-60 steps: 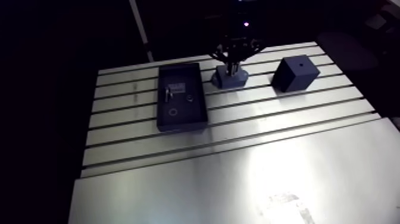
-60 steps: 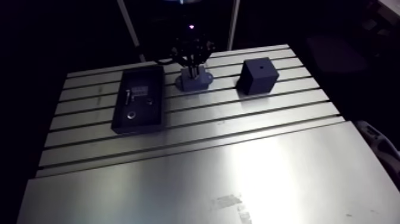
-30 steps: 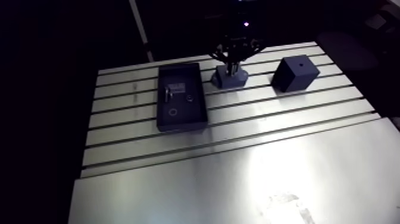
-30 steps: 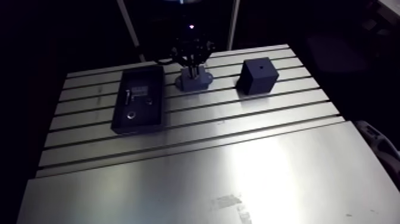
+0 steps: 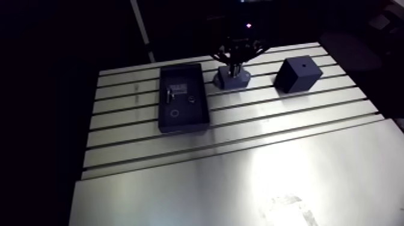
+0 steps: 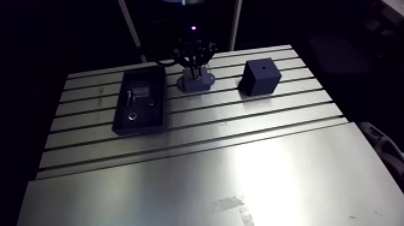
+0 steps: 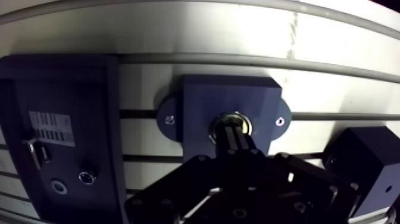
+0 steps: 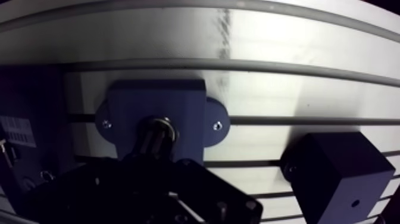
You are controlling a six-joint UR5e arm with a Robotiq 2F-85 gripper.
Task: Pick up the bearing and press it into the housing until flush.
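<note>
Nothing here can be read with certainty. The one printed item is a white label (image 7: pixel 50 127) stuck flat on the floor of the dark tray (image 7: pixel 71 74), at the tray's end nearest the far edge of the desk (image 5: pixel 240 180). In the wrist view it shows a row of black barcode-like bars with a fainter row of small marks beneath, too small and blurred to make out as letters or numbers. In the arm view it is only a pale patch.
</note>
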